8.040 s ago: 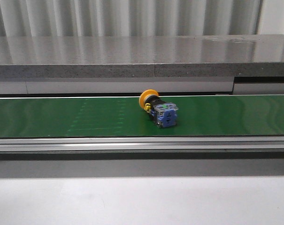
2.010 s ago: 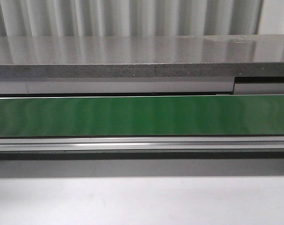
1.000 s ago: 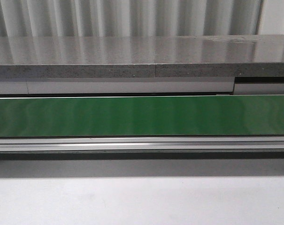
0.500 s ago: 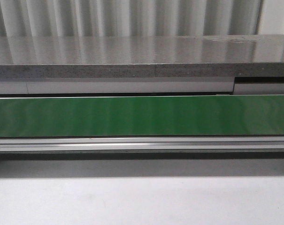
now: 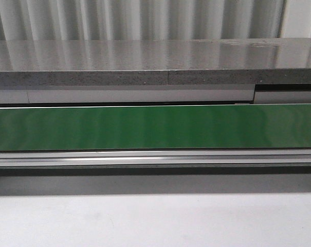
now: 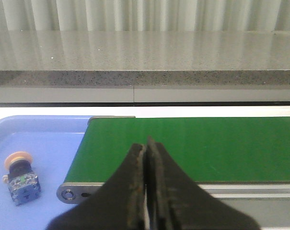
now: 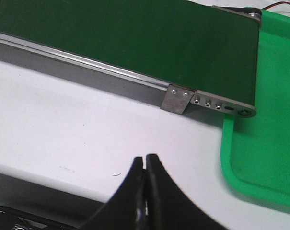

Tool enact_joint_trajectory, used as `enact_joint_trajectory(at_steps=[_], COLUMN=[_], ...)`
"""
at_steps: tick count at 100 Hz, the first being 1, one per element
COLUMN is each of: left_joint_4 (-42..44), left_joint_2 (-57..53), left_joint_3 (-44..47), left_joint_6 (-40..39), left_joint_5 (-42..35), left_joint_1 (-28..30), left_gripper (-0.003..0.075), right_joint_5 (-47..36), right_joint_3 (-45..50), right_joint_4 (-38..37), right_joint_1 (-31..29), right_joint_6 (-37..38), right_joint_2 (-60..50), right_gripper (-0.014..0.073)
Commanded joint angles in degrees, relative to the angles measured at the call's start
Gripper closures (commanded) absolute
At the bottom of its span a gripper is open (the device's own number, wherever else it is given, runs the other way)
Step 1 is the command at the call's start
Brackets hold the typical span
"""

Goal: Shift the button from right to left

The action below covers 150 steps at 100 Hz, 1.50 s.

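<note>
The button [image 6: 20,178], with an orange mushroom head, black body and blue contact block, lies on its side in the light blue tray [image 6: 44,139] beside the end of the green belt [image 6: 192,146]. It shows only in the left wrist view. My left gripper [image 6: 145,147] is shut and empty, above the belt's near edge, well apart from the button. My right gripper [image 7: 145,160] is shut and empty above the white table [image 7: 63,129], near the belt's other end [image 7: 135,33]. In the front view the belt [image 5: 155,127] carries nothing and no gripper shows.
A green tray [image 7: 269,120] sits past the belt's right end, with nothing on the part in view. A grey stone ledge [image 5: 155,62] runs behind the belt. An aluminium rail [image 5: 155,158] runs along the belt's front, with white table [image 5: 155,221] before it.
Eight seconds ago the button lay on the belt near the middle of the front view. It has since left that view. Over the last two seconds nothing has changed there.
</note>
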Motion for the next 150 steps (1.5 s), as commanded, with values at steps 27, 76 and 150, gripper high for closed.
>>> enact_joint_trajectory(at_steps=[27,76,150], left_joint_4=[0.1,0.1,0.1], left_joint_2=[-2.1,-2.1,-2.1], left_joint_3=[1.5,1.5,1.5], left_joint_6=[-0.8,-0.8,-0.8], left_joint_5=[-4.7,-4.7,-4.7], left_joint_1=[-0.2,-0.2,-0.2], left_gripper=[0.0740,0.0740,0.0740], right_joint_5=[-3.4,-3.4,-59.5], right_joint_3=[-1.5,-1.5,19.2], right_joint_4=[0.3,0.3,-8.3], right_joint_1=[0.1,0.1,-4.9], right_joint_6=[-0.3,-0.3,17.3], right_joint_2=[0.5,0.5,-7.3], right_gripper=[0.0660,0.0660,0.0660])
